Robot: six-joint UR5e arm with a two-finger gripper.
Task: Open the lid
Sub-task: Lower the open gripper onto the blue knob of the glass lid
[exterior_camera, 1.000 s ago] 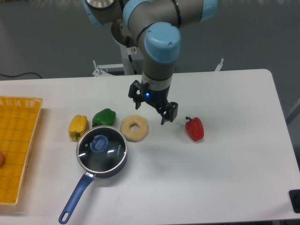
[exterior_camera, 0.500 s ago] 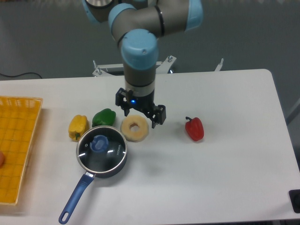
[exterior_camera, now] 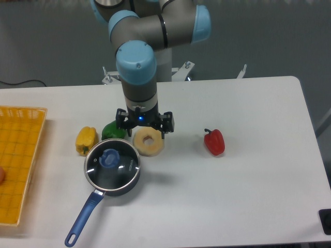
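Since the earlier frames the gripper (exterior_camera: 144, 125) has been carried leftward across the table (exterior_camera: 248, 175), from a spot between the ring and the red pepper to a place above the far edge of the pale ring-shaped piece (exterior_camera: 148, 141) and beside the green pepper (exterior_camera: 113, 129). Its wrist has also been turned, so that the two fingers are now spread nearly level from left to right. The jaws are seen apart, with nothing held between them. A small blue light is lit on the gripper body.

Nothing on the table has been shifted. The lid (exterior_camera: 111, 163) is seated on the dark blue saucepan (exterior_camera: 106, 182), its blue knob (exterior_camera: 109, 157) at the centre, and it lies nearer the camera and to the left of the gripper, apart from it. The saucepan's long handle is pointed toward the near left edge of the table.

A yellow pepper (exterior_camera: 86, 140) is placed left of the green one, and a red pepper (exterior_camera: 214, 141) lies well apart to the right. An orange mesh basket (exterior_camera: 18, 160) is set at the left edge.

Small printed lettering can be made out on the lid.
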